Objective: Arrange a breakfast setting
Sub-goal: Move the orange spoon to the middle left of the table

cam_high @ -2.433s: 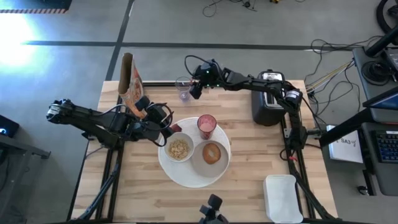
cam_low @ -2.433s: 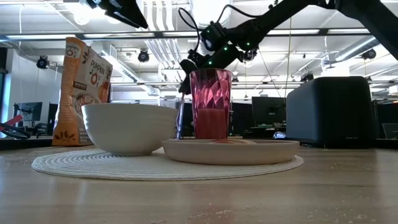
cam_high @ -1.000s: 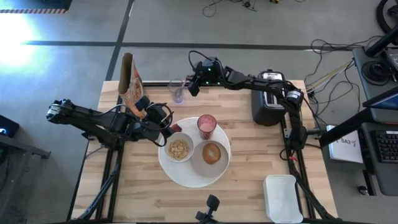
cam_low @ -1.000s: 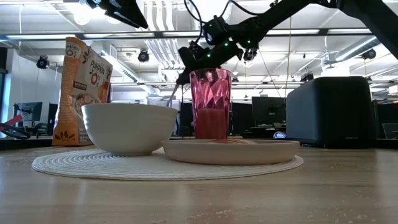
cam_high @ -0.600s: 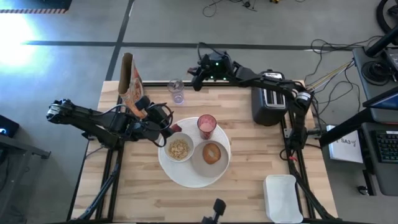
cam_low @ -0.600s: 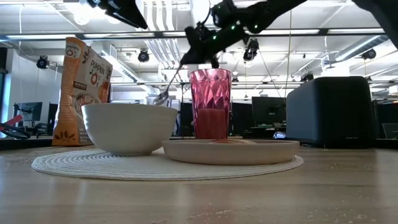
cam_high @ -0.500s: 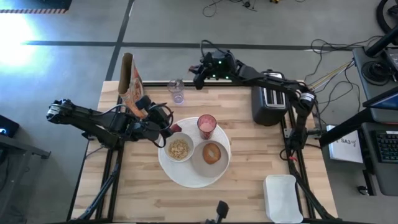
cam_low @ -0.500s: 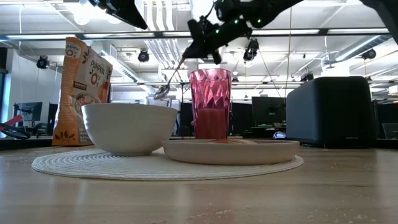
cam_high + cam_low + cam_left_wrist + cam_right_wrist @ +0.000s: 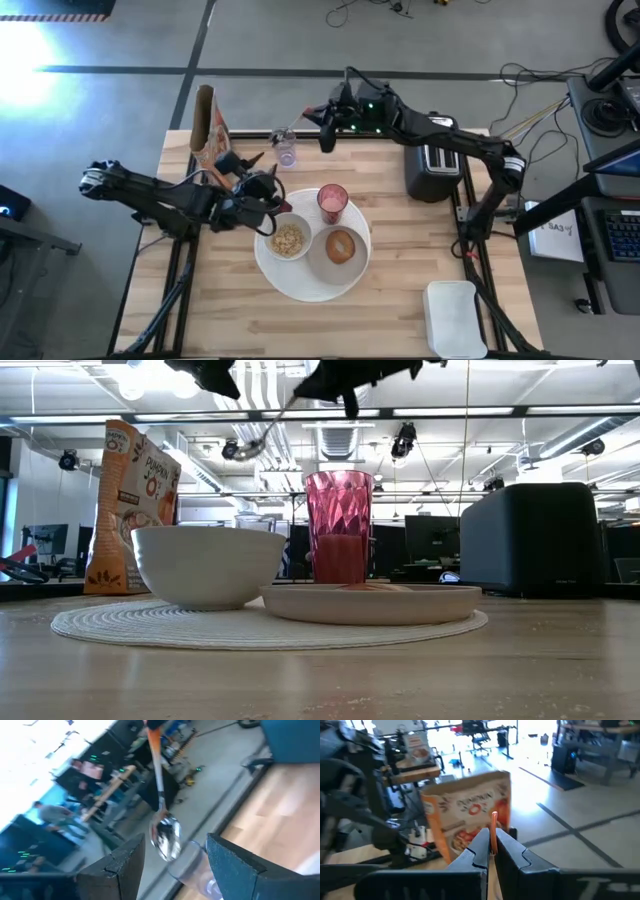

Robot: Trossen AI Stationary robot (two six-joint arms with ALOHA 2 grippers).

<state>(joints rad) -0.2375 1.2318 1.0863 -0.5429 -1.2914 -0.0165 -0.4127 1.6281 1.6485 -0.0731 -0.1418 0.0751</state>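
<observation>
Wooden slats of the worktop (image 9: 400, 290) carry the setting near its middle, on a pale round mat (image 9: 120, 628). On the plate (image 9: 305, 280) sit the bowl (image 9: 288, 240), with pale cereal in it, the bread (image 9: 341, 246) just beside the bowl, and the pink tumbler (image 9: 332, 202) at the plate's far rim. No dark-red fruit shows for certain; a small reddish thing lies by the bowl, under the left arm. Grouping everything on the plate keeps the meal together, so a spoon looks like the missing item.

Beyond the plate, at the worktop's far edge, a clear glass (image 9: 286, 151) stands near the cereal bag (image 9: 208, 130). The right pincer (image 9: 326, 131) hangs above and just beside that glass, fingers together on the orange handle of a spoon (image 9: 167, 836), whose bowl points down toward the glass. Judged from this, the spoon has just left the glass and needs carrying to the plate.

That arm reaches from the toaster (image 9: 432, 158) side, stretched long across the far edge. The left pincer (image 9: 262, 190) waits high beside the bowl, fingers apart and holding nothing, its arm stretching above the worktop from the plate toward the bag's side.
</observation>
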